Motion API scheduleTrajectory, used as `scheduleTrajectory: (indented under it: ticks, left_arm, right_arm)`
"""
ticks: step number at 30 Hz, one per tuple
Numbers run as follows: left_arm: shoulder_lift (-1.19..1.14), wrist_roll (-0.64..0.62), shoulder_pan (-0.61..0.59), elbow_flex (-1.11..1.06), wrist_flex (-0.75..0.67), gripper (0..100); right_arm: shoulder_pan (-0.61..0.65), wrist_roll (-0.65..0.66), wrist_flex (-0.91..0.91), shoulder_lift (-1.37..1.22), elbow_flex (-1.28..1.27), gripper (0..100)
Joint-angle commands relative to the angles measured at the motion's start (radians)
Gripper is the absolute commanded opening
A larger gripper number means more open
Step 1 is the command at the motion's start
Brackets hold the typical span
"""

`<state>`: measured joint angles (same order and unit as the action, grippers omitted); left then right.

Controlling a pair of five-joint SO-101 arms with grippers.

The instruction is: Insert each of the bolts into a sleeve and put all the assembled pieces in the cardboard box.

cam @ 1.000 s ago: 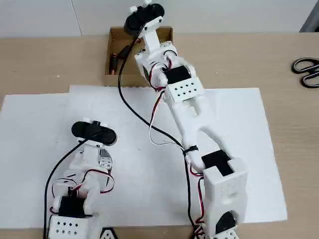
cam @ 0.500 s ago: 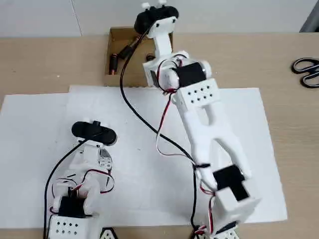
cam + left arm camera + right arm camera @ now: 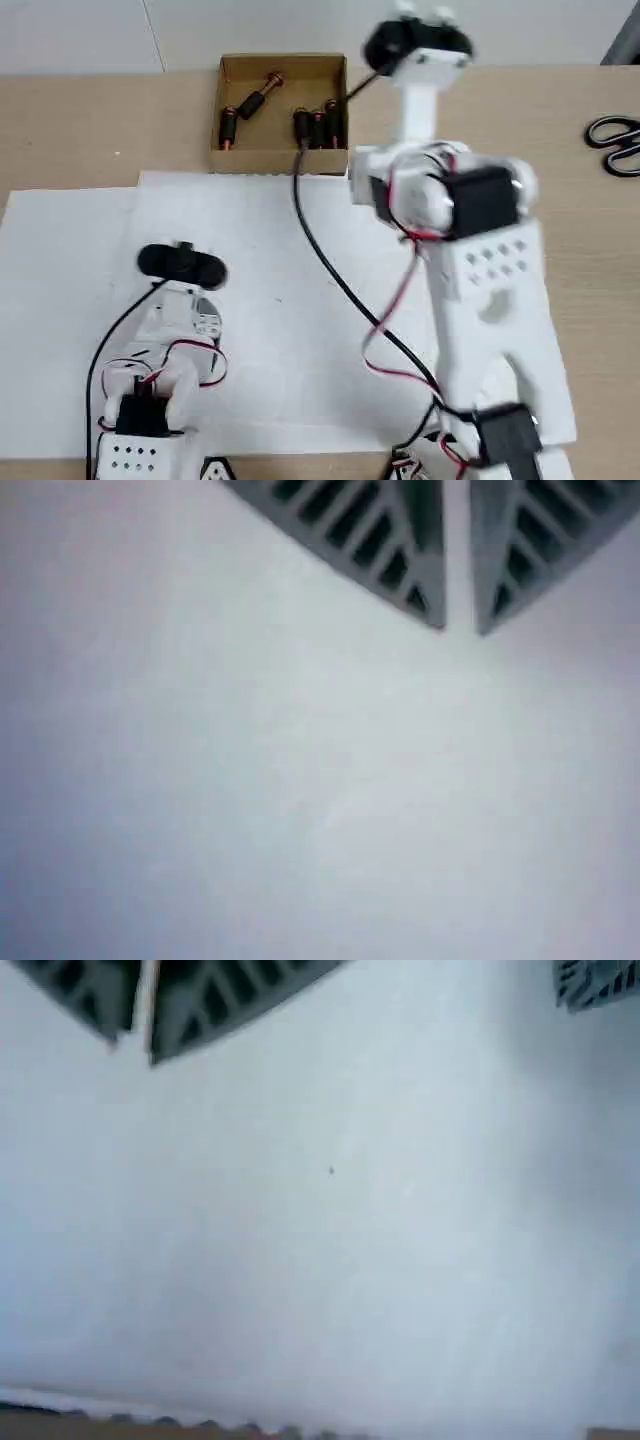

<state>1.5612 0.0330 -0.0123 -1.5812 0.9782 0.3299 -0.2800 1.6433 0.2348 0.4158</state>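
Brown cardboard box is sitting at the counter's far edge, beside the white paper sheet | dark-sleeved copper bolts are lying inside | right fingers are hanging together over the sheet near its edge | left fingers likewise over the sheet

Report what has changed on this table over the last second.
The right arm has swung off the cardboard box toward the table's right side and pulled back toward its base, uncovering the assembled pieces inside. No taking or letting go is visible. The left arm hardly moved; the white paper and the scissors stayed put.
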Motion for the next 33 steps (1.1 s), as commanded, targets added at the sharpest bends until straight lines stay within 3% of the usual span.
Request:
scheduleTrajectory:
  ticks: [1, 6, 15, 33]
  left_arm:
    - [0.011, -0.063, -0.068, 0.005, -0.023, 1]
    - [0.011, -0.080, -0.172, 0.005, -0.021, 1]
    - [0.011, -0.080, -0.173, 0.005, -0.021, 1]
    - [0.011, -0.080, -0.178, 0.005, -0.025, 1]
  right_arm:
    - [-0.038, -0.021, 0.019, 0.137, -0.029, 0.6]
    - [-0.045, -0.021, 0.008, 0.410, -0.295, 0.6]
    - [-0.140, -0.020, -0.216, 0.914, -0.945, 0.5]
    - [-0.143, 0.180, -0.627, 1.429, -1.784, 0.4]
